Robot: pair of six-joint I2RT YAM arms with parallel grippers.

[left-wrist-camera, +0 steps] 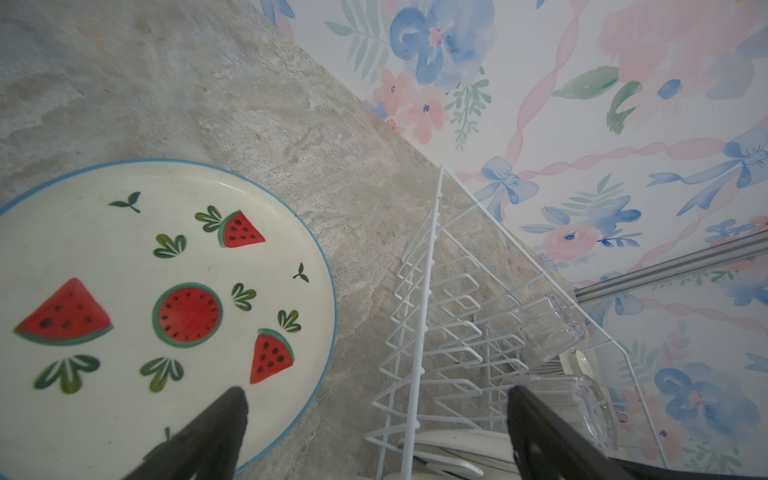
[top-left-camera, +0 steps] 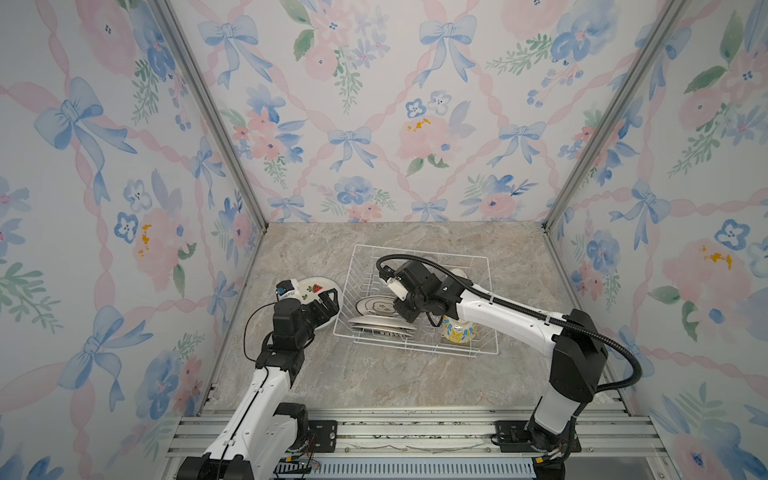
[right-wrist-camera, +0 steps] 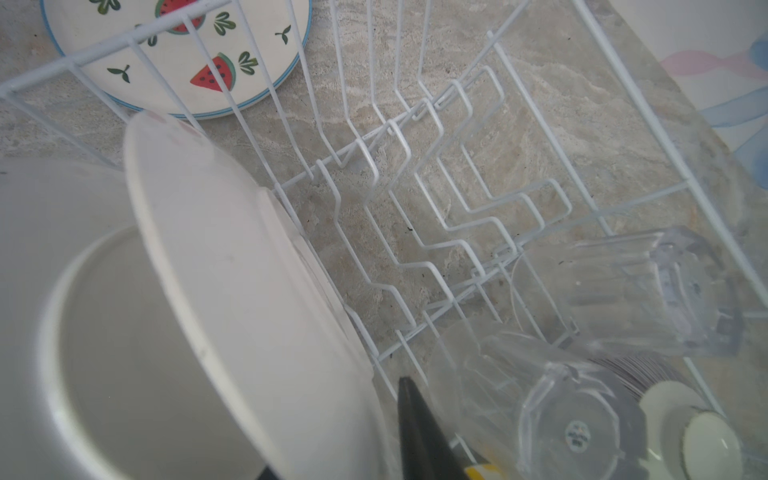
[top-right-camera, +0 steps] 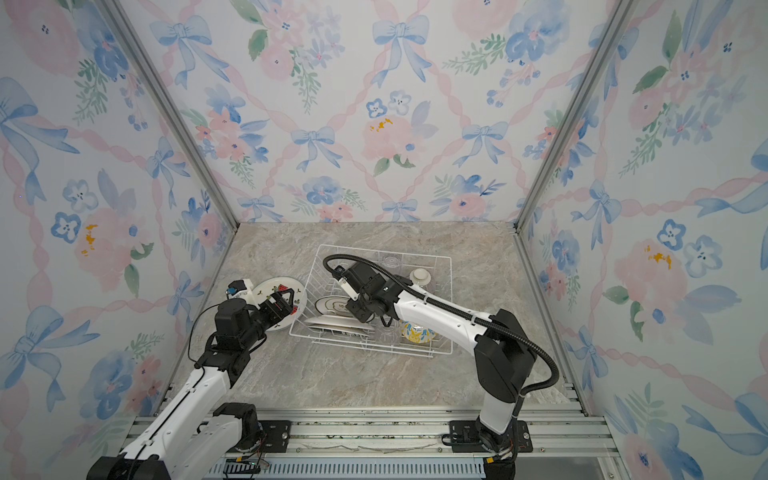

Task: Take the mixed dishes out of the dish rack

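Two arms, white shells and black joints, right arm [top-left-camera: 498, 309] with black ribbed hose [top-left-camera: 638, 368], left arm [top-left-camera: 259, 395] with thin black cable [top-left-camera: 245, 336], left gripper [left-wrist-camera: 376, 392] with black pointed fingers [left-wrist-camera: 220, 428]

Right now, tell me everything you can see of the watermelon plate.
The watermelon plate is round, white and glossy like ceramic, with a thin blue rim, red watermelon slices and green leaves. It lies flat, face up, empty, on the table, outside the rack, bare table between them. The open left gripper hangs over its edge; contact cannot be told.
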